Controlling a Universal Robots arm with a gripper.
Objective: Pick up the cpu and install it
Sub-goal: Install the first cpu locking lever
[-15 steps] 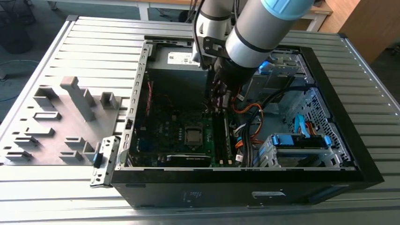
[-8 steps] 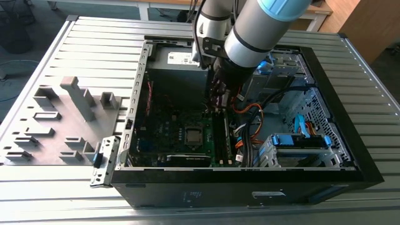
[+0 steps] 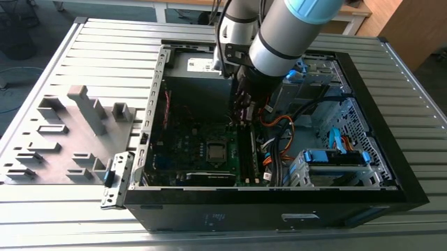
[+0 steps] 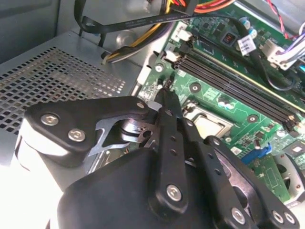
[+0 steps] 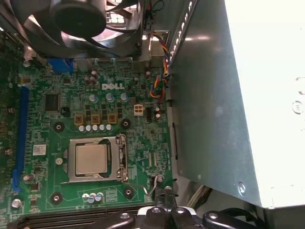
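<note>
We are looking into an open computer case lying on a slatted metal table. The cpu is sitting flat in its socket on the green motherboard, metal top facing up; being square, it is showing no long axis, and its edges are running parallel to the socket frame. In the second wrist view the cpu is lying just beyond the black gripper, whose fingertips are meeting together, holding nothing. In the exterior view the arm is reaching down into the case beside the power supply.
</note>
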